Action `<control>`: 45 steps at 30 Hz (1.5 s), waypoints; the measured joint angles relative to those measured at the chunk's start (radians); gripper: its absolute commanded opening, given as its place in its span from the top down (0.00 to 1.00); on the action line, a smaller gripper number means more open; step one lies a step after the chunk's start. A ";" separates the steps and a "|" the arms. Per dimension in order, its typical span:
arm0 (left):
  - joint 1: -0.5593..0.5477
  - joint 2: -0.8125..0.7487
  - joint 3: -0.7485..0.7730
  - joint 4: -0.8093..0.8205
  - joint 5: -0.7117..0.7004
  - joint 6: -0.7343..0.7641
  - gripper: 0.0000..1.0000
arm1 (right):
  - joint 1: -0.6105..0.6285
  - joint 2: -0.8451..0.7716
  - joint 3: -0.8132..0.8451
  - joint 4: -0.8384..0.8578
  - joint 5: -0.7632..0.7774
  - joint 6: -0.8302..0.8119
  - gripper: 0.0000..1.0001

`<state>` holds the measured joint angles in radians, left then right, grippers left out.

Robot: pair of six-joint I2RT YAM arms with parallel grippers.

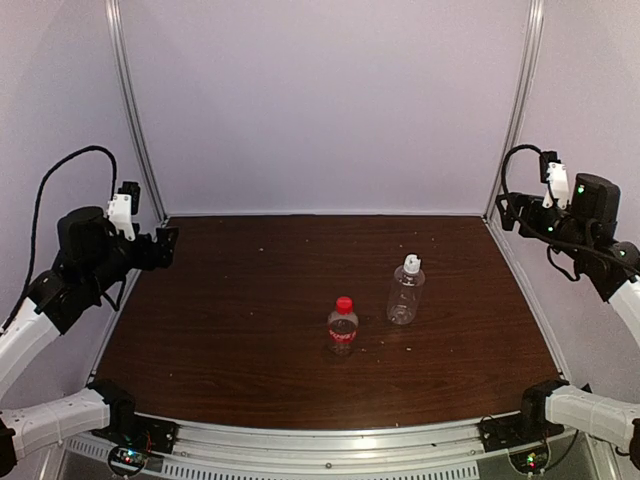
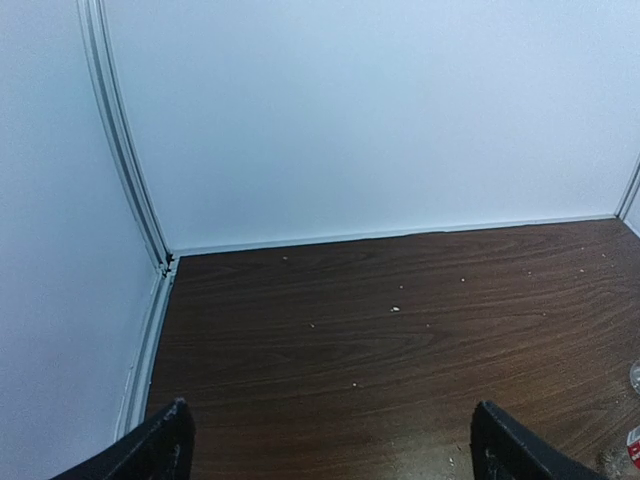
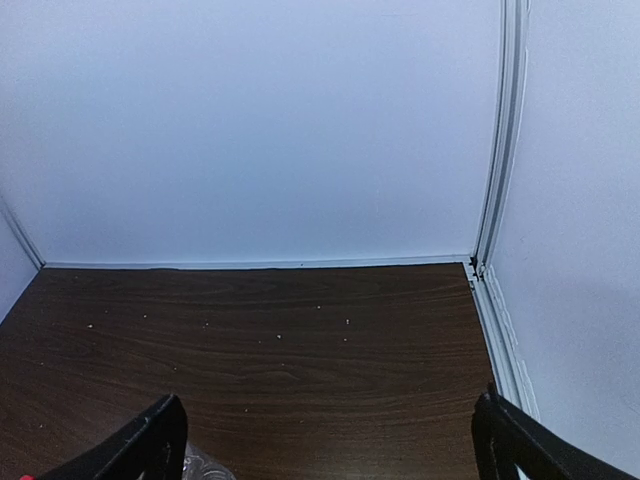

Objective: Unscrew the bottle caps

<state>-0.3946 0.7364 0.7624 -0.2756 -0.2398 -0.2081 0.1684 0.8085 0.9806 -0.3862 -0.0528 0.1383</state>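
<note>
Dark table carries small bottle and taller bottle upright, caps apparently tight. My left tool and right tool hang wide open, empty, clear for approach.

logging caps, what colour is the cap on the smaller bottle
Bright red cap, best seen in the top view.

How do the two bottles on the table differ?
Caps: the red-label bottle has a red cap, the unlabelled bottle a white cap.
Size: the unlabelled bottle is taller and wider than the red-label bottle.
Position: the red-label bottle stands left of the unlabelled bottle, not touching it.
Shared: both are clear plastic, upright, caps on.
</note>
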 measured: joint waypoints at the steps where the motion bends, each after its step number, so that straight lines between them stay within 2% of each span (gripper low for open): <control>1: 0.000 -0.001 -0.004 0.003 -0.001 0.000 0.02 | 0.000 -0.001 0.000 0.001 0.000 -0.001 0.00; 17: 0.000 0.026 -0.010 0.012 0.007 0.001 0.02 | 0.000 0.051 0.024 -0.043 0.001 -0.003 0.00; 27: -0.015 0.142 0.080 -0.060 0.140 0.039 0.02 | 0.000 0.068 0.091 -0.124 -0.009 -0.008 0.00; 30: -0.072 0.183 0.121 -0.093 0.153 0.066 0.02 | 0.001 0.068 0.091 -0.136 -0.027 -0.008 0.00; 39: -0.385 0.406 0.280 -0.142 0.152 0.140 0.02 | 0.004 0.074 0.068 -0.137 -0.081 0.003 0.00; 45: -0.511 0.589 0.361 -0.145 0.192 0.151 0.05 | 0.011 0.076 0.041 -0.126 -0.122 0.020 0.00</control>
<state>-0.9054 1.3251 1.1233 -0.4202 -0.0475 -0.0570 0.1795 0.8848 1.0218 -0.5125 -0.1753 0.1585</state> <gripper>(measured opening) 0.970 0.997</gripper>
